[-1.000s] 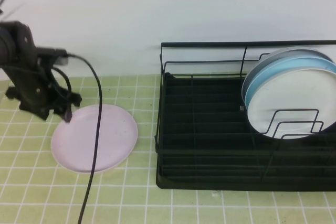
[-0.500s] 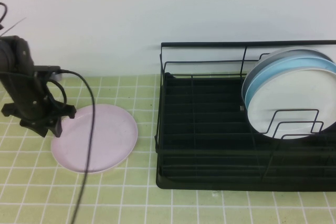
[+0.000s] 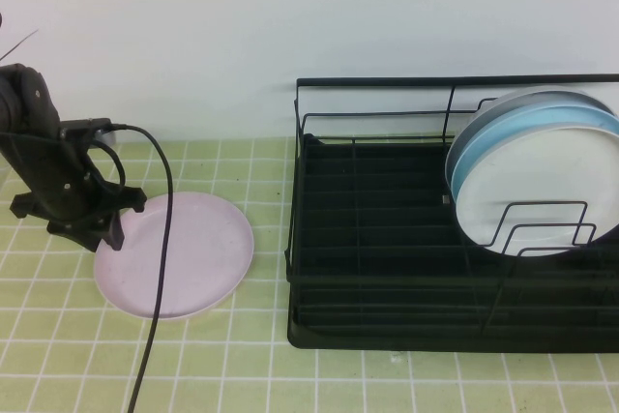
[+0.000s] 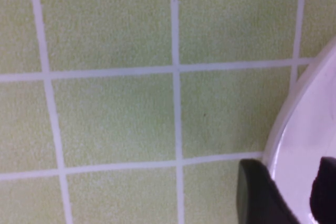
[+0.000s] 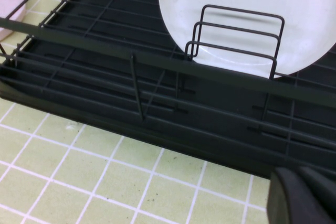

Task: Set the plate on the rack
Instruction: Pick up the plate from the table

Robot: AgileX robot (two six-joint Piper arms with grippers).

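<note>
The pale pink plate (image 3: 184, 253) lies flat on the green tiled table, left of the black wire rack (image 3: 387, 239). My left gripper (image 3: 108, 239) is low at the plate's left rim. In the left wrist view the gripper (image 4: 287, 174) is open, with one finger on the tile outside the rim and the other over the plate (image 4: 310, 145). The rim sits between the jaws. My right gripper (image 5: 307, 182) is shut and empty, in front of the rack (image 5: 105, 51); it is out of the high view. The pink plate's edge shows in the right wrist view (image 5: 8, 3).
A white plate (image 3: 532, 191) and a light blue plate (image 3: 503, 123) stand upright in the rack's right end, behind wire dividers (image 3: 542, 229). The rack's left and middle slots hold nothing. The left arm's cable (image 3: 160, 268) hangs across the pink plate. A white wall is behind.
My left gripper has moved slightly lower, at the plate's left rim. The plate and the rack have not moved.
</note>
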